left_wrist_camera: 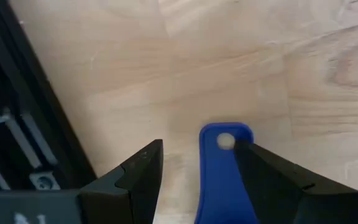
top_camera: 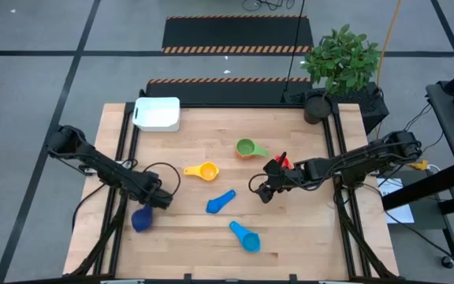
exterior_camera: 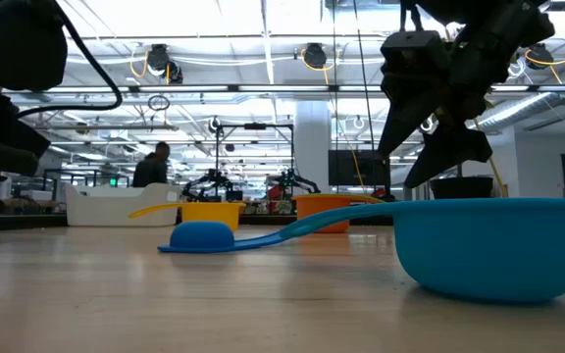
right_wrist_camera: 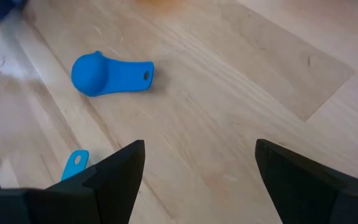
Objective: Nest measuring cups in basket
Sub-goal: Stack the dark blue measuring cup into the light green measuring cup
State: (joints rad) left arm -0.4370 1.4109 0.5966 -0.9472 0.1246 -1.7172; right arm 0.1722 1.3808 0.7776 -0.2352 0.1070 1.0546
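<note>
Left tool (top_camera: 158, 199) sits low at the table's (top_camera: 306, 229) left front area, right by the dark blue cup (top_camera: 142, 218) near the left edge. In the left wrist view the dark blue cup's handle (left_wrist_camera: 224, 174) lies between the fingers, touching the one finger (left_wrist_camera: 272, 177), gap to the other; jaws parted, not clamped on it as far as can be seen. Left tool (left_wrist_camera: 194, 180) reads open around the handle.

Right tool (top_camera: 268, 189) hovers mid-table right of centre, jaws wide apart, holding nothing; in the right wrist view only bare wood shows between its fingers (right_wrist_camera: 120, 171). Right tool (exterior_camera: 430, 147) hangs above the table in the low view.

White basket (top_camera: 158, 113) at the back left corner of the table, no cups visible in it. Green cup (top_camera: 247, 147) back centre-right, a red cup (top_camera: 284, 162) just behind the right tool, partly hidden. Yellow cup (top_camera: 205, 170) centre. Mid-blue cup (top_camera: 219, 203) lies front of centre, upside down; also seen at (right_wrist_camera: 107, 74). Light blue cup (top_camera: 245, 236) near the front edge, big in the low view (exterior_camera: 493, 245). An orange cup (exterior_camera: 327, 211) shows in the low view.

Potted plant (top_camera: 341, 63) off the back right corner.
</note>
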